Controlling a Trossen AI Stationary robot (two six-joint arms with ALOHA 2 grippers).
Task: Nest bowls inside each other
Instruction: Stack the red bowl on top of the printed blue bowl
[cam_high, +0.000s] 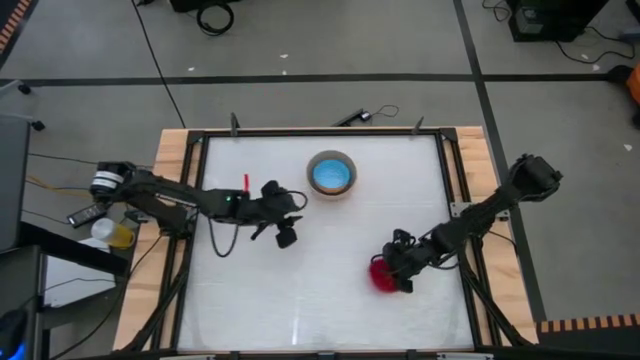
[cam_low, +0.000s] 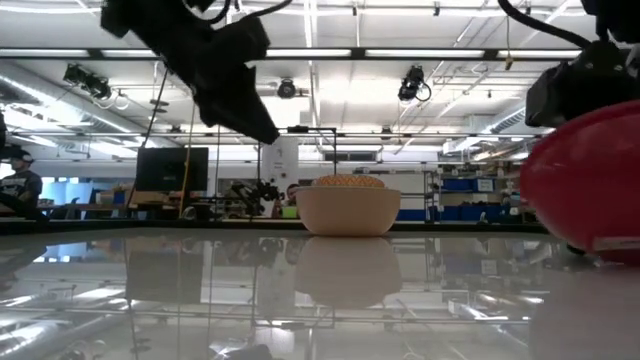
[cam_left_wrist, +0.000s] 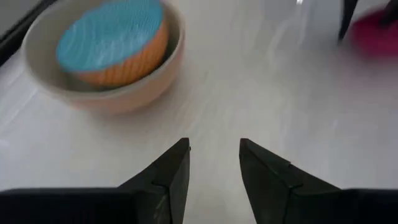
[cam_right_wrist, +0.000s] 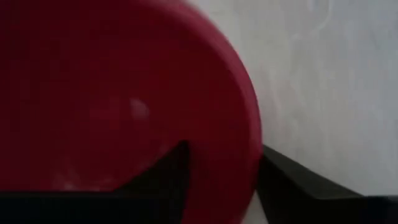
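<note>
A beige bowl (cam_high: 331, 174) stands at the far middle of the table with other bowls nested in it, a speckled blue one (cam_left_wrist: 111, 32) showing on top. My left gripper (cam_high: 285, 236) hangs open above the bare table, near and left of that stack, with nothing between its fingers (cam_left_wrist: 214, 168). A red bowl (cam_high: 380, 276) sits at the near right. My right gripper (cam_high: 398, 274) is over it, open, with one finger inside the bowl and one outside its wall. In the low view the red bowl (cam_low: 590, 185) fills the right edge. My right gripper comes at the red bowl slanting down from the table's right. One finger (cam_right_wrist: 171, 177) is inside the bowl and the other (cam_right_wrist: 292, 183) outside, with the rim (cam_right_wrist: 239, 155) between them. Whether the fingers touch the wall, I cannot tell.
A small red stick (cam_high: 246, 183) is fixed to my left arm. Black frame rails (cam_high: 447, 180) run along the table's sides and far edge. Bare white tabletop (cam_high: 320, 300) spreads across the near middle, between the two arms.
</note>
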